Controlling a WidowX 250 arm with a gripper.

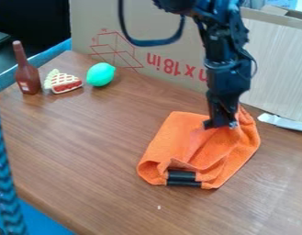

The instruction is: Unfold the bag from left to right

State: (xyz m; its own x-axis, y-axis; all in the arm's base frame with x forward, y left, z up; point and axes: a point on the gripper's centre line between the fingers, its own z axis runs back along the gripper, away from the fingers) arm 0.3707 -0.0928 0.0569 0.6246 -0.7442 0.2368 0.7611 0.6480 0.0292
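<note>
While the black gripper stood at the rumpled far side of the orange cloth bag on the wood-grain table, spread or pinching I couldn't tell, a bite through both layers risked dragging everything along, fold intact.

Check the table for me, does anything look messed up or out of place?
The orange bag looks rumpled, bunched into folds under the gripper, with its near left corner curled. A small pale speck sits on the table in front of it. I see nothing spilled or broken.
</note>
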